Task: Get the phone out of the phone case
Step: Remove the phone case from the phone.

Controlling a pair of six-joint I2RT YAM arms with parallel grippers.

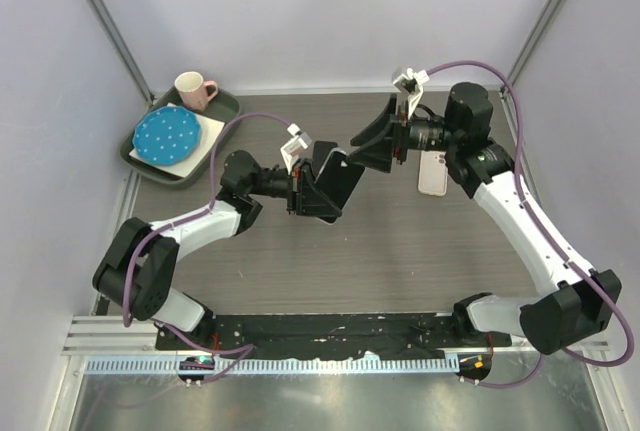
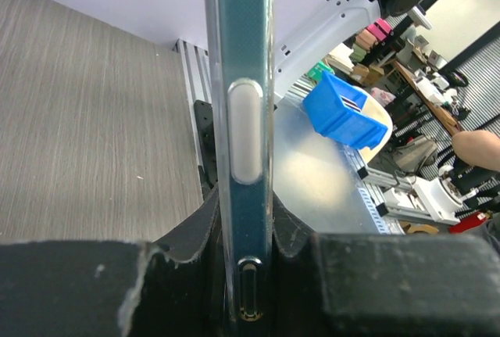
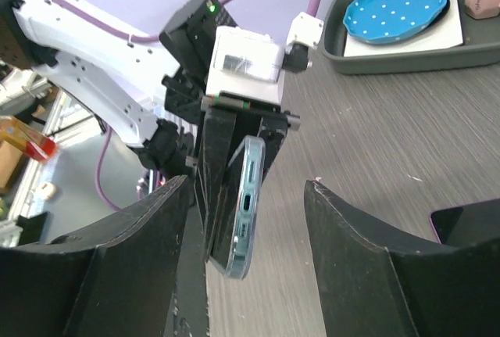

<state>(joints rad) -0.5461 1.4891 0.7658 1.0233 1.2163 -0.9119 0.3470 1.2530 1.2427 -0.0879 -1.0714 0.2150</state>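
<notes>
grey wood-grain table under both my arms, pale walls all round. my left gripper was clenched on the phone case, holding it edge-up above the table, the long side rail with its button bump running straight out from my pads. my right gripper stood spread wide with nothing in it. the case was framed between its fingers and, as far as i could tell, touched neither. and the phone was still inside the case, held in my left gripper, so i judged the separation still to be done. that case looked see-through and filled by the phone: thin, light, bendy, a slick shell that would twist if pinched at a corner, so across the flat faces near the middle was the safe hold. the phone would be the opposite, i reckoned: stiff, heavier, glassy and slippery, no friend of a drop. held up in its case, it would want taking by its two long edges, gently.
</notes>
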